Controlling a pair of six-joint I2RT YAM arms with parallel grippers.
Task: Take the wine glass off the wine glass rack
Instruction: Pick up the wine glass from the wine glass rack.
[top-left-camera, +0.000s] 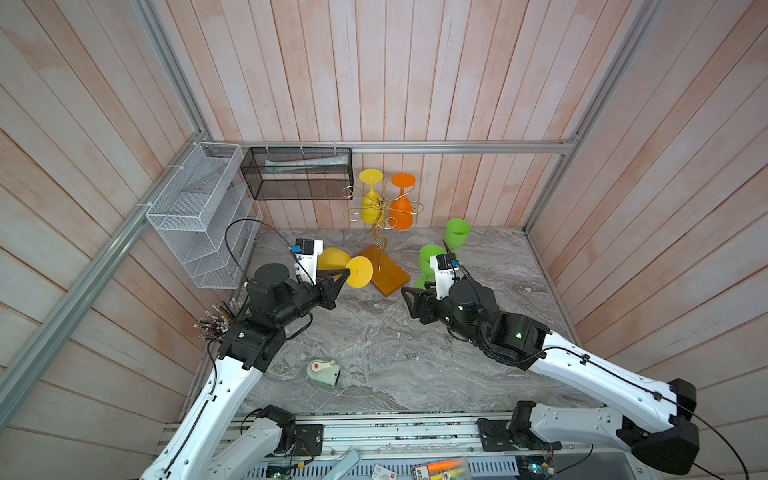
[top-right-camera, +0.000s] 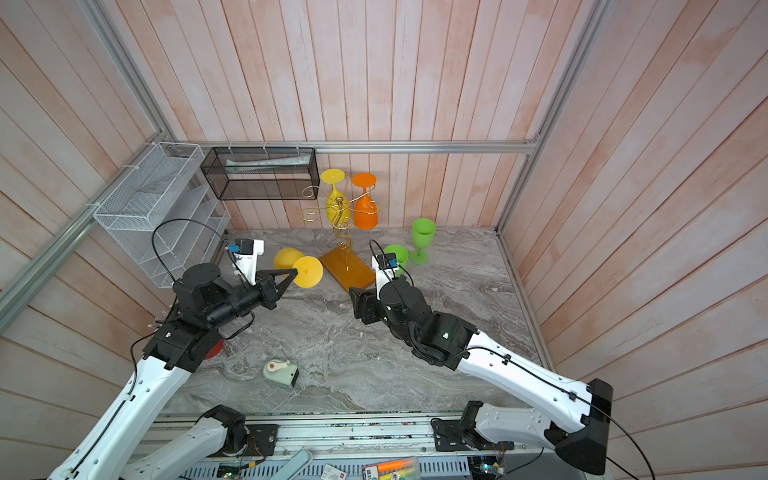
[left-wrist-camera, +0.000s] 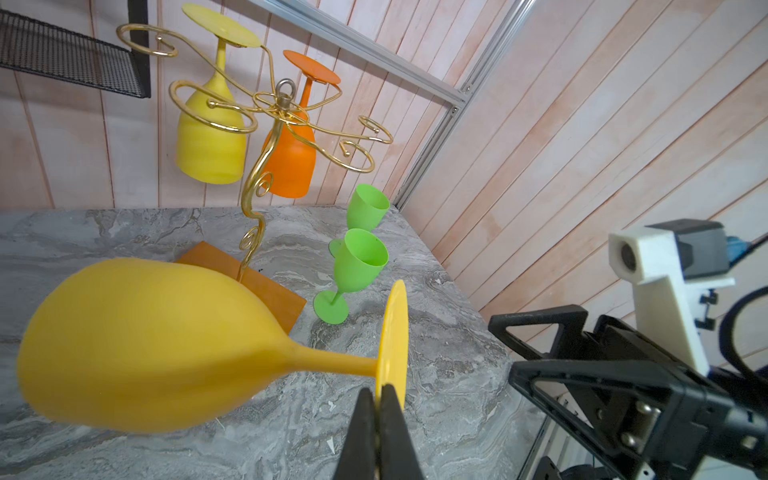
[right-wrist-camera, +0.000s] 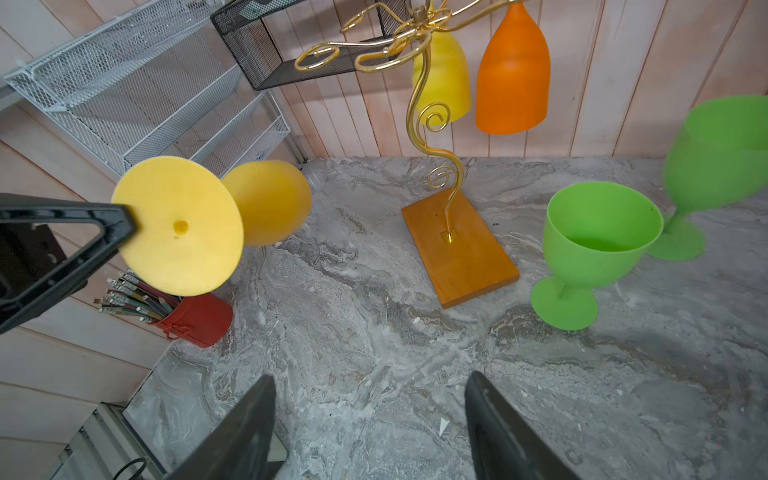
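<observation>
The left fingers (left-wrist-camera: 370, 415) pinch the foot of the amber wine glass (left-wrist-camera: 145, 345), held sideways above the worktop (right-wrist-camera: 374, 353), clear of the rack (right-wrist-camera: 461, 249). The right fingers (top-left-camera: 410, 296) are spread and empty. Next, likely: turn it upright and set it down gently.

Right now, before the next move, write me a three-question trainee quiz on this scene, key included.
1. True or false: the left jaws are shut on the foot of the amber wine glass.
2. How many glasses hang upside down on the wine glass rack?
3. The right jaws are: A) open, holding nothing; B) shut on a green glass; C) shut on the rack.
Key: 1 true; 2 two; 3 A.
</observation>
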